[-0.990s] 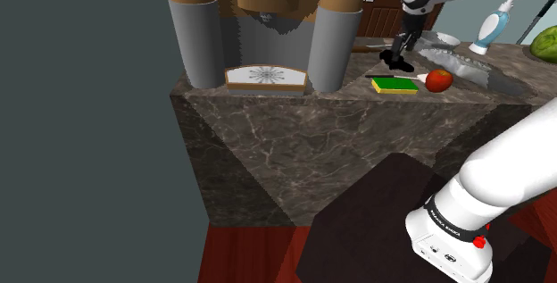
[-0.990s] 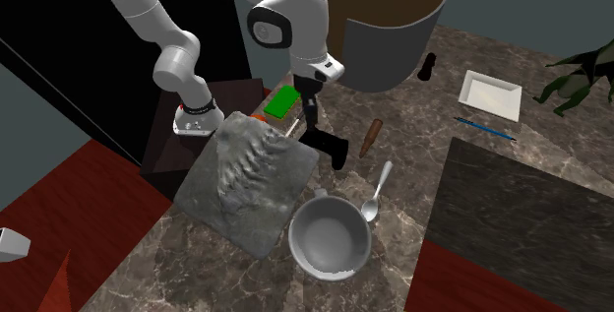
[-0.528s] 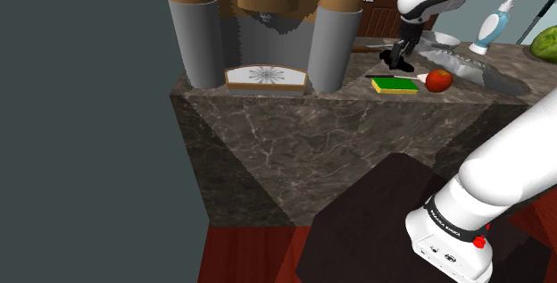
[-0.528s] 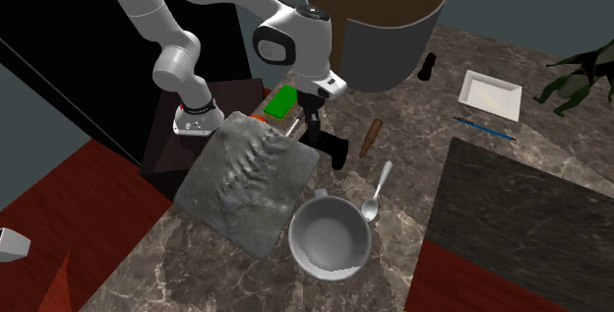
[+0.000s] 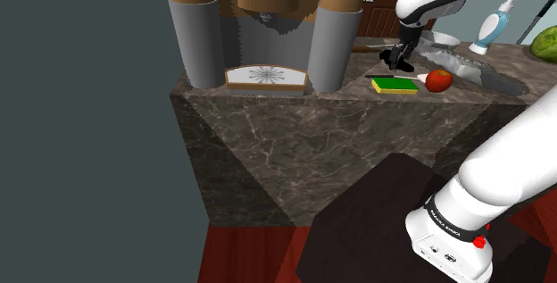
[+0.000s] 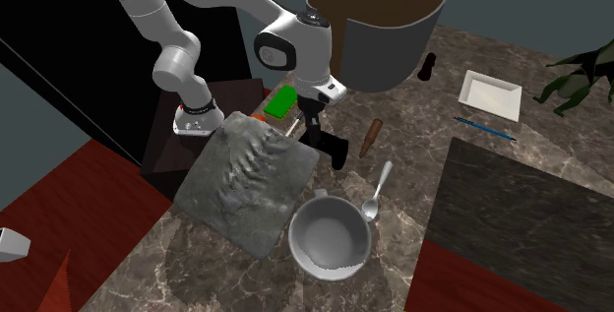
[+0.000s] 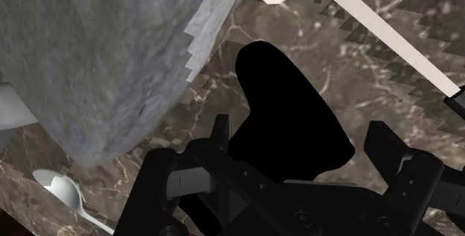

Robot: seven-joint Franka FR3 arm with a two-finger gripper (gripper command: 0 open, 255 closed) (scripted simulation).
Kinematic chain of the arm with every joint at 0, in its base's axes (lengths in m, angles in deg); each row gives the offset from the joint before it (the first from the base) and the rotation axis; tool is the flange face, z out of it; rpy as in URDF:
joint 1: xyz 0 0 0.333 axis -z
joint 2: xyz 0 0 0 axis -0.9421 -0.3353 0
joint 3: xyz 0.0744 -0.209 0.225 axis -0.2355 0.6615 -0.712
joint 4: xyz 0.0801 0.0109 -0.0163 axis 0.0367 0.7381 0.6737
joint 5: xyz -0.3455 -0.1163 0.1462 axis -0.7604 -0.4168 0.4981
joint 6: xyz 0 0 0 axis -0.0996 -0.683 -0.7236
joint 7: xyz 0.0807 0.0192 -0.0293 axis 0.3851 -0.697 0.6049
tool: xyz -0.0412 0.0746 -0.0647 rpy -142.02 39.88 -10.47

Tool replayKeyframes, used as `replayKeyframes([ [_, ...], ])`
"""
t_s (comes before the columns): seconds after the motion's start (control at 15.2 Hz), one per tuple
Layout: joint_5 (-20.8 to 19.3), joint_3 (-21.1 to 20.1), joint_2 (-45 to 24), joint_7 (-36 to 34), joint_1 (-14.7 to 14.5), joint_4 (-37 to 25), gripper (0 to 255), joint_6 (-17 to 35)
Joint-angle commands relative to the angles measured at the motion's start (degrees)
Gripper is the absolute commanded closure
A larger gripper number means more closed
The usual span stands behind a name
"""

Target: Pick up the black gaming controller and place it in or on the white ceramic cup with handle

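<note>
Near the centre of the second exterior view, the black two-finger pincer (image 6: 315, 133) is open around the black gaming controller (image 6: 333, 150). The controller still rests on the dark marbled stone worktop (image 6: 433, 113), beside a corner of the grey rumpled slab (image 6: 246, 177). Over the last second the white arm's wrist has slid a little lower in this frame, while the controller has hardly shifted. In the shoulder view the controller (image 5: 393, 59) has stayed where it was. The controller is therefore not yet grasped and the carry has not begun. The pale wide cup (image 6: 335, 264) sits in the lower middle of the frame, apart from the controller, with a silver spoon (image 6: 377, 192) just beside its rim. The move across to the cup and the release are not yet done.
</note>
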Motion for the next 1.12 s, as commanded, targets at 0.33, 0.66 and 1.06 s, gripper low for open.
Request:
replayKeyframes([
  [0.33,0.0,0.0,0.0,-0.01,0.0,-0.01,255,-0.01],
  [0.66,0.0,0.0,0.0,0.0,0.0,0.01,255,0.01],
  [1.06,-0.07,-0.34,1.53,0.44,-0.18,-3.15,255,-4.58],
])
